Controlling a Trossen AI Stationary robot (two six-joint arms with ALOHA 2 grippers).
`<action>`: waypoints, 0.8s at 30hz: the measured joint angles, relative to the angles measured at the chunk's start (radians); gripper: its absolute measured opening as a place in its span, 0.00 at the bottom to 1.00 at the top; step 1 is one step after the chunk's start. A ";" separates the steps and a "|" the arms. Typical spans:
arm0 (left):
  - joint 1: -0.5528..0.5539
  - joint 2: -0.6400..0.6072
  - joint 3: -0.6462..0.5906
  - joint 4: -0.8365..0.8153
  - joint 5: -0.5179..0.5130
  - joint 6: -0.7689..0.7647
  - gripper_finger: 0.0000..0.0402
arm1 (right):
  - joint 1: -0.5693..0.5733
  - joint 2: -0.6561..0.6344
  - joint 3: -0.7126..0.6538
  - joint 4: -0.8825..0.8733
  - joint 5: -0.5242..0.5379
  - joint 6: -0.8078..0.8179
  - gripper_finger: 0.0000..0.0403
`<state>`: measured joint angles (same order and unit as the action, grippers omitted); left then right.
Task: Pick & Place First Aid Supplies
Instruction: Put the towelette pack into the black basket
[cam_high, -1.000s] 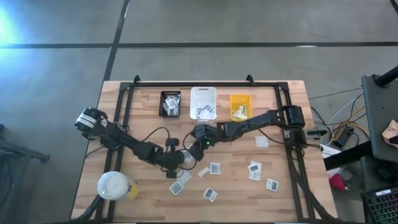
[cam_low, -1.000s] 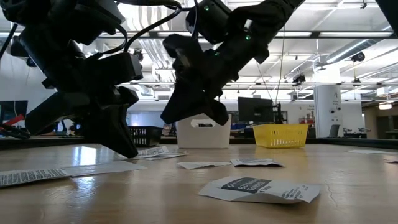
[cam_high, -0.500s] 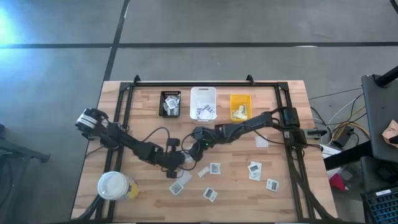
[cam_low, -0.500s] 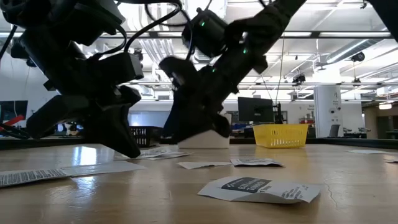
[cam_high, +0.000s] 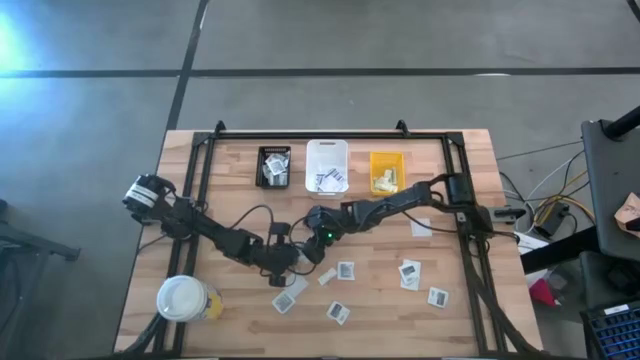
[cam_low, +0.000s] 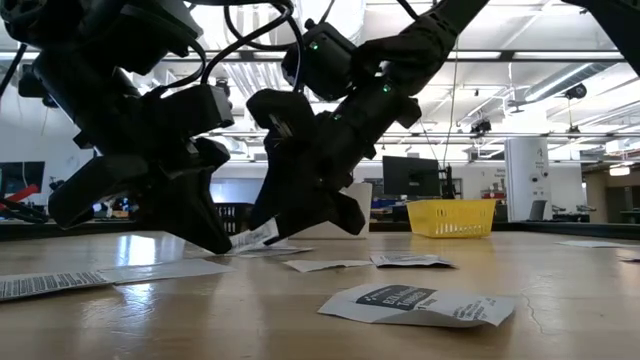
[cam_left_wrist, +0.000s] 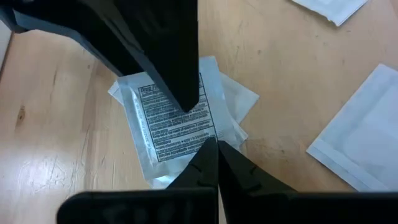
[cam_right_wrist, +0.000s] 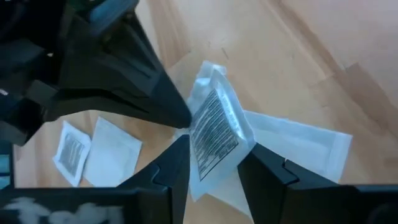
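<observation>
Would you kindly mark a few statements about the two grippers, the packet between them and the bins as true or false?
1. The left gripper is shut on a printed packet. True.
2. The right gripper has its fingers apart, one on either side of that packet. True.
3. The yellow bin stands between the black bin and the white bin. False: the white bin is in the middle.
4. The lidded cup stands at the table's far edge beside the bins. False: it stands at the near left corner.
5. Several packets lie loose on the wood. True.
</observation>
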<state>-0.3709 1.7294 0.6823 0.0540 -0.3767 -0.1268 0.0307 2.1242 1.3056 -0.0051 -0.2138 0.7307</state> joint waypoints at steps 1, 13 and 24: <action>0.000 0.000 0.000 0.000 0.000 0.000 0.00 | 0.000 0.000 0.000 0.000 -0.006 0.000 0.30; 0.001 -0.056 0.003 -0.003 -0.008 -0.002 0.00 | 0.000 -0.002 0.000 0.001 -0.026 -0.031 0.05; 0.001 -0.233 -0.003 -0.112 -0.002 -0.010 0.00 | 0.003 -0.006 0.000 -0.001 -0.034 -0.080 0.02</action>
<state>-0.3695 1.4960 0.6790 -0.0576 -0.3790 -0.1366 0.0339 2.1180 1.3056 -0.0062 -0.2481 0.6509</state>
